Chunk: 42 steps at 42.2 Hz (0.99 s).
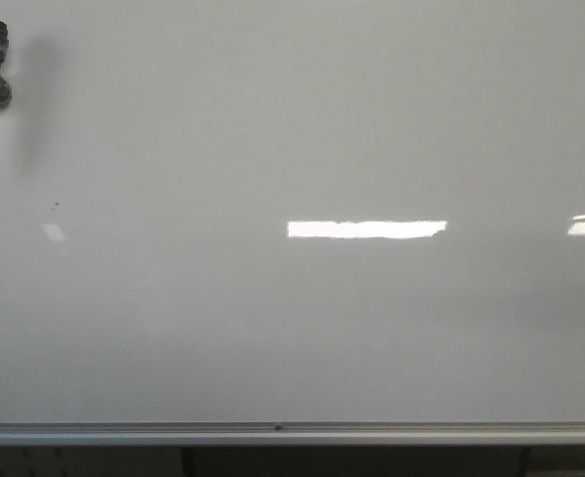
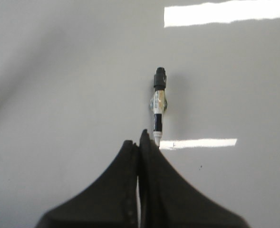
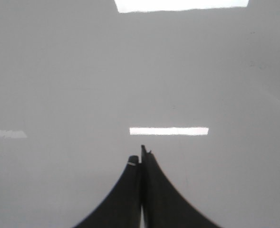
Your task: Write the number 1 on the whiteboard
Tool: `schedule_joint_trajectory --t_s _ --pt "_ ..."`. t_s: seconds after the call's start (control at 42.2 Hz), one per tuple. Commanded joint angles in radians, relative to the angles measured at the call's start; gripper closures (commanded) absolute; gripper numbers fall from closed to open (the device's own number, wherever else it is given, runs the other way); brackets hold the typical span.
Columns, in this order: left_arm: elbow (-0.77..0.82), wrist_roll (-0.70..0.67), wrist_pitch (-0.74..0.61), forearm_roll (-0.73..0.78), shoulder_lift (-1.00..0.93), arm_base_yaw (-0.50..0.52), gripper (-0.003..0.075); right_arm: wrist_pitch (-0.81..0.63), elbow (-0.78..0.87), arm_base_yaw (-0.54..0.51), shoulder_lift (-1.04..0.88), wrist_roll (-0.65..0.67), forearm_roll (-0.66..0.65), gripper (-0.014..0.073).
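Left claw (image 2: 140, 137): fingers pressed together, empty.
Right claw (image 3: 140, 154): closed, empty.
Whiteboard (image 1: 302, 119): marker at far left.

Before me the whiteboard (image 1: 302, 119) spreads glossy and pale grey-white, edged along its near side by a silver metal rail (image 1: 292, 432). I see bright rectangular light reflections (image 1: 366, 230) on it and a tiny dark speck (image 1: 56, 205). A marker (image 2: 159, 102) is held against its surface.

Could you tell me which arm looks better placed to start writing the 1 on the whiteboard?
The left. Its gripper is shut just short of the marker, pointed at the whiteboard. The right gripper is shut and empty.
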Motion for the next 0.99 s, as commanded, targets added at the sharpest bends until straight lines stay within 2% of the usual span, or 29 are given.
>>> schedule_joint_trajectory --t_s 0.0,0.142,0.403,0.663,0.971 --pt "-0.025 -0.011 -0.097 -0.034 -0.018 -0.007 0.0741 -0.033 -0.093 -0.007 -0.016 -0.002 -0.013 0.0689" --pt "-0.145 -0.011 -0.056 -0.046 -0.013 -0.007 0.0741 0.077 -0.226 -0.007 -0.004 -0.002 -0.013 0.0689" --pt "-0.456 -0.011 0.227 -0.046 0.073 -0.007 0.0741 0.247 -0.466 -0.007 0.138 -0.002 -0.013 0.0689" --pt "-0.733 -0.011 0.487 -0.046 0.312 -0.007 0.0741 0.316 -0.633 -0.007 0.323 -0.002 -0.012 0.0689" --pt "-0.774 -0.011 0.563 -0.046 0.501 -0.007 0.0741 0.33 -0.653 -0.007 0.472 -0.002 -0.012 0.0689"
